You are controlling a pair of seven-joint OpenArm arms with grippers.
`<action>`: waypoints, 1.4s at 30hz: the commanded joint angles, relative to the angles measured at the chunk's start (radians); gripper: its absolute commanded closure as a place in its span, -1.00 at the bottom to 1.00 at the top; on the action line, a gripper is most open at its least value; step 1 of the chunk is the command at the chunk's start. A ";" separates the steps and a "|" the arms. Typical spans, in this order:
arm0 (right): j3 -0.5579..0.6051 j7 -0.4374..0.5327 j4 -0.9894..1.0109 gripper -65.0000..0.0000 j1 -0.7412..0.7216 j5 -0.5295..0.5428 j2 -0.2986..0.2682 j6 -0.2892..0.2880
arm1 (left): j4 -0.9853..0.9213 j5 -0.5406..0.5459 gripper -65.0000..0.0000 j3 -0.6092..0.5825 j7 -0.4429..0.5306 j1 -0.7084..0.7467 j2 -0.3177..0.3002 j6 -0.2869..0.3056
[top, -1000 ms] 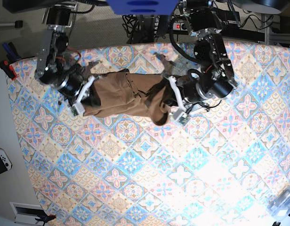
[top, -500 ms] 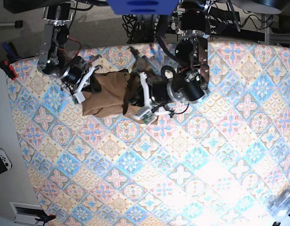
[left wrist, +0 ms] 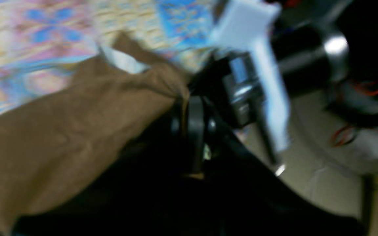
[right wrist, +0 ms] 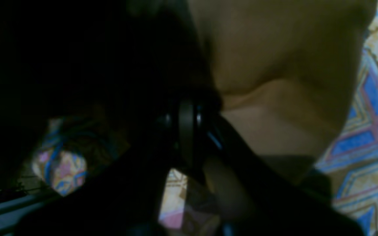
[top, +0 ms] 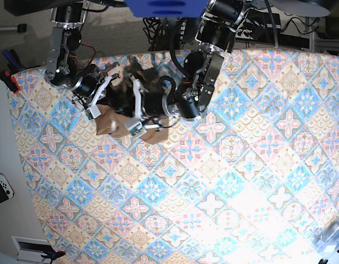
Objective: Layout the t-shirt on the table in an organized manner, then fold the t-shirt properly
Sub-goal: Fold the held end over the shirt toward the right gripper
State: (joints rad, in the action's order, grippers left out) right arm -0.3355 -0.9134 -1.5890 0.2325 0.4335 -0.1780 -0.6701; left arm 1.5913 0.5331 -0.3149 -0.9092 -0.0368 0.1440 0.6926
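T-shirt (top: 117, 122) bunched at table's (top: 241, 181) 11 o'clock, both grippers clamped on it; risk: arms collide, fold lands crooked.

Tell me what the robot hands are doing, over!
Left gripper and right gripper both shut on the tan-brown cloth t-shirt. Shirt bunched near the patterned tile-print table's far edge. Nothing blocking.

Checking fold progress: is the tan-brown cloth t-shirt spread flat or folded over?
Folded over: the tan-brown cloth t-shirt is a small bunched bundle between both hands.
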 commanded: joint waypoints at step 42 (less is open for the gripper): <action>-0.322 0.018 -0.184 1.00 0.054 0.015 0.001 -0.007 | -0.394 0.094 0.09 -0.115 0.193 -0.196 0.013 0.006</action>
State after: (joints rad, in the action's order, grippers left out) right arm -0.6510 -0.9195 -1.7569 0.2913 0.4259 -0.1638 -0.6731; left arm 1.1790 0.6025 -0.4290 -0.7403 -0.2100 0.1394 0.6880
